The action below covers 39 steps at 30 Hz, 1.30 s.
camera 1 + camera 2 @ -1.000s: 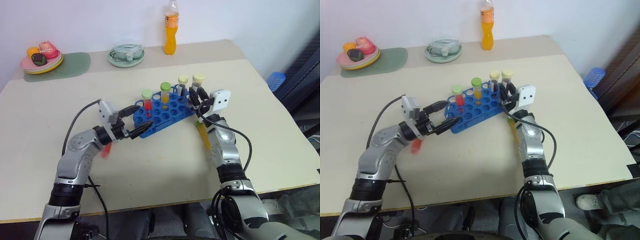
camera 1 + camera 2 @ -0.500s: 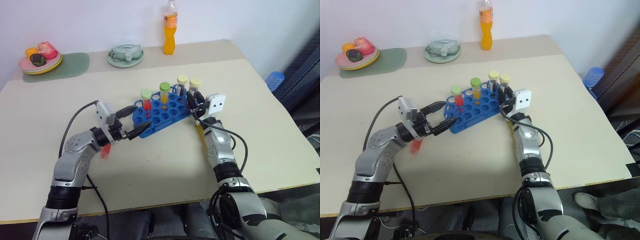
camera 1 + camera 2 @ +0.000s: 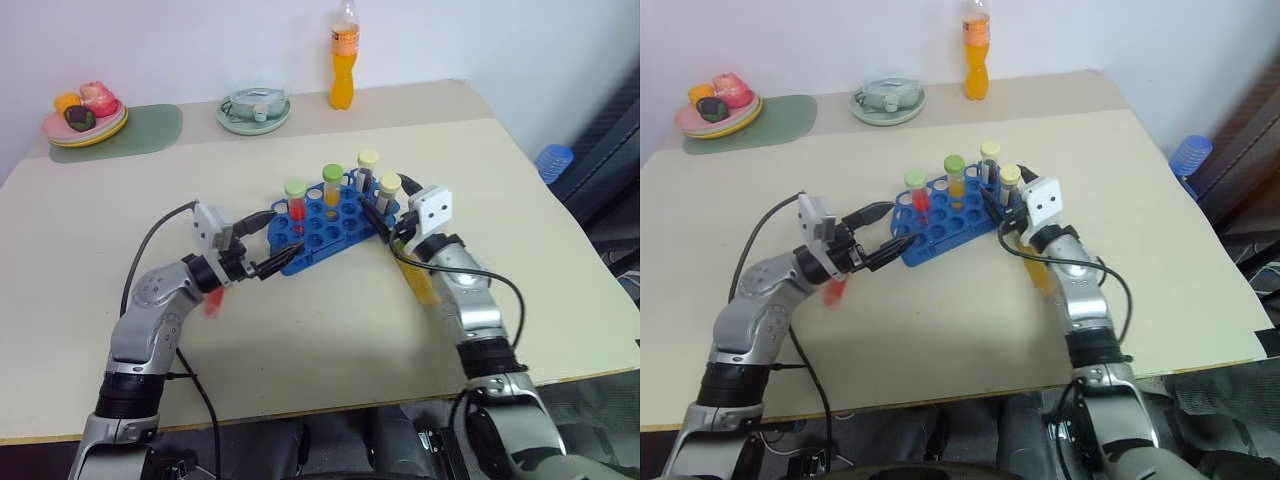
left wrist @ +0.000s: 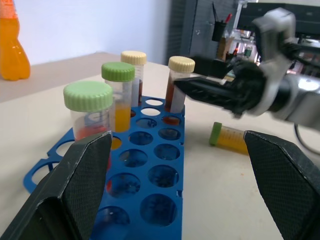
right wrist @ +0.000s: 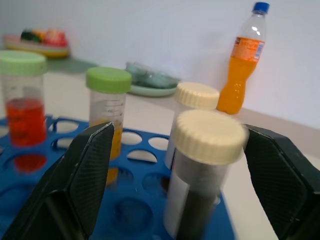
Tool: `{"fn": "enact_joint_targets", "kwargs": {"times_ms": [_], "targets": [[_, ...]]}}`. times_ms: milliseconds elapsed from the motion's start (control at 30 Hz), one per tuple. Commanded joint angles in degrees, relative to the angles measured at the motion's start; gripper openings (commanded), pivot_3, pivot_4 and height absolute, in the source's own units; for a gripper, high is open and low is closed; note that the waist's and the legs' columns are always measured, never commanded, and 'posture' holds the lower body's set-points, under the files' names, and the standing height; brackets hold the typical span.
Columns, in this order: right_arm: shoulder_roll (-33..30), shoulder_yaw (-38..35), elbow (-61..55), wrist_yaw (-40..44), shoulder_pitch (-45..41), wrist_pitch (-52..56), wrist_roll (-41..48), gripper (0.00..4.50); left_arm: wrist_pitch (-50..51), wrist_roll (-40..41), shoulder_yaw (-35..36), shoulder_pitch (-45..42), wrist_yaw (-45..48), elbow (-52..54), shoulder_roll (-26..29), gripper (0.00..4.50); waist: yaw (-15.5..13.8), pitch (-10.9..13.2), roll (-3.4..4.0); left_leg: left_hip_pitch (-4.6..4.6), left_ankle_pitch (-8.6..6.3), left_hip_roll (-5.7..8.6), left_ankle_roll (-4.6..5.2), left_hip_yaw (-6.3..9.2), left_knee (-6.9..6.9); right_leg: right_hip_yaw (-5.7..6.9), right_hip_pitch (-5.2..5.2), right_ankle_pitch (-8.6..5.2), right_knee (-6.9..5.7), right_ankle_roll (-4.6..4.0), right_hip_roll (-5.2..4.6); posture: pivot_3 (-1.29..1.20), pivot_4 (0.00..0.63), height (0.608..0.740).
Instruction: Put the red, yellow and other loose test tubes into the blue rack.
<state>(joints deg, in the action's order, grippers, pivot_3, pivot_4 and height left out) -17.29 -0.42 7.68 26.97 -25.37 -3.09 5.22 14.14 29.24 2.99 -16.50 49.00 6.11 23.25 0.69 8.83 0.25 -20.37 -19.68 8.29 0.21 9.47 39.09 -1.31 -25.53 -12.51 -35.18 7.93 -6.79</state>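
Note:
The blue rack [image 3: 322,224] lies mid-table. Standing in it are a red tube with a green cap [image 3: 295,203], a yellow tube with a green cap [image 3: 331,188] and two cream-capped tubes [image 3: 368,168], [image 3: 389,190]. My right gripper [image 3: 377,218] is open, its fingers apart on either side of the nearer cream-capped tube [image 5: 206,165] without touching it. My left gripper [image 3: 289,231] is open at the rack's near left end. A loose yellow tube with a green cap [image 4: 231,138] lies on the table under my right forearm. Something red and blurred [image 3: 211,301] lies under my left forearm.
At the table's back stand an orange soda bottle [image 3: 343,62] and a pale green dish [image 3: 253,109]. A plate of food [image 3: 83,119] rests on a green mat [image 3: 140,131] at the back left. A blue object [image 3: 553,160] sits beyond the table's right edge.
My right gripper has opened and let go of the cream-capped tube, which now stands lower in the rack. The right hand has drawn back a little. My left arm has stayed put.

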Motion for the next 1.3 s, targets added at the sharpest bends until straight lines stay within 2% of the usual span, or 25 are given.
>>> {"fn": "enact_joint_targets", "kwargs": {"times_ms": [33, 67, 167, 233, 300, 400, 767, 1000, 1200, 1300], "targets": [[-5.38, -1.30, -13.98, 1.53, 1.75, 14.00, 1.71, 4.05, -1.47, 0.00, -0.05, -0.98, 0.43, 0.26, -0.61, 4.32, -0.09, 0.00, 0.00, 0.00, 0.00, 0.00, 0.00, 0.00, 0.00, 0.00, 0.00, 0.00, 0.00, 0.00, 0.00, 0.00, 0.150, 0.740], [-7.21, -1.78, -17.59, 1.43, 2.34, 19.55, 2.05, 4.05, -1.48, -0.04, -0.22, -1.12, 0.55, 0.08, -0.80, 4.32, -0.17, 0.00, 0.00, 0.00, 0.00, 0.00, 0.00, 0.00, 0.00, 0.00, 0.00, 0.00, 0.00, 0.00, 0.00, 0.00, 0.150, 0.740], [-16.14, -4.18, -30.98, 2.99, 2.14, 52.81, 8.78, 4.05, -1.50, -0.14, -0.77, -1.66, 1.40, -0.85, -1.36, 4.32, -0.46, 0.00, 0.00, -0.04, 0.00, 0.01, 0.01, 0.00, 0.02, -0.01, 0.00, 0.00, 0.01, 0.00, -0.03, 0.00, 0.150, 0.740], [-21.07, -4.72, -34.48, 5.23, -0.61, 69.08, 13.89, 4.05, -1.71, -0.28, -1.08, -2.20, 2.10, -1.80, -1.52, 4.32, -1.00, 0.00, -0.01, -0.06, -0.01, 0.00, 0.02, 0.01, 0.04, -0.01, 0.02, 0.00, 0.04, 0.00, -0.05, 0.00, 0.150, 0.740], [-23.96, -4.11, -35.21, 5.90, -3.71, 78.50, 16.15, 4.05, -1.93, -0.38, -1.31, -2.72, 2.50, -2.56, -1.63, 4.32, -1.08, 0.00, -0.01, -0.03, -0.01, 0.00, 0.02, -0.04, 0.03, -0.04, 0.03, 0.00, 0.06, 0.00, -0.05, 0.00, 0.150, 0.740], [-24.00, -4.09, -30.58, 5.97, -11.80, 93.03, 19.89, 4.05, -1.98, -0.24, -1.88, -4.10, 3.08, -3.59, -2.00, 4.32, -1.25, 0.01, -0.01, -0.03, -0.01, -0.03, 0.02, -0.06, 0.02, -0.04, 0.02, 0.00, 0.07, -0.01, -0.05, 0.00, 0.150, 0.740], [-24.32, 2.61, -17.52, -3.41, -19.61, 95.59, 31.96, 4.05, -1.08, -0.12, -1.76, -3.56, 2.83, -2.32, -2.24, 4.32, -1.43, 0.02, -0.07, -0.11, -0.03, 0.00, 0.06, -0.04, 0.03, 0.03, -0.01, 0.00, 0.10, 0.00, -0.10, 0.00, 0.150, 0.740], [-21.54, 5.84, -8.52, -9.40, -23.04, 95.59, 32.14, 4.05, -0.71, 0.08, -1.67, -1.53, 1.29, 0.04, -2.47, 4.32, -1.49, 0.02, -0.07, -0.11, -0.03, 0.00, 0.06, -0.05, 0.03, 0.03, -0.01, 0.00, 0.09, 0.00, -0.09, 0.00, 0.150, 0.740], [-20.20, 9.30, -2.67, -10.52, -22.93, 95.14, 27.25, 4.05, -0.76, 0.46, -1.19, -0.30, 1.10, 1.15, -1.95, 4.32, -1.40, 0.00, -0.09, -0.08, -0.03, 0.00, 0.06, -0.05, 0.04, 0.03, 0.01, 0.01, 0.08, 0.01, -0.09, 0.00, 0.150, 0.740], [-20.60, 11.27, -1.57, -9.60, -21.92, 93.46, 25.22, 3.20, -0.98, 0.64, -1.25, 0.64, 2.54, 1.69, -0.95, 4.32, -1.40, -0.11, -0.25, 0.00, -0.03, 0.00, 0.06, -0.05, 0.05, 0.03, 0.09, 0.01, 0.09, 0.01, -0.09, 0.00, 0.150, 0.740]]}}
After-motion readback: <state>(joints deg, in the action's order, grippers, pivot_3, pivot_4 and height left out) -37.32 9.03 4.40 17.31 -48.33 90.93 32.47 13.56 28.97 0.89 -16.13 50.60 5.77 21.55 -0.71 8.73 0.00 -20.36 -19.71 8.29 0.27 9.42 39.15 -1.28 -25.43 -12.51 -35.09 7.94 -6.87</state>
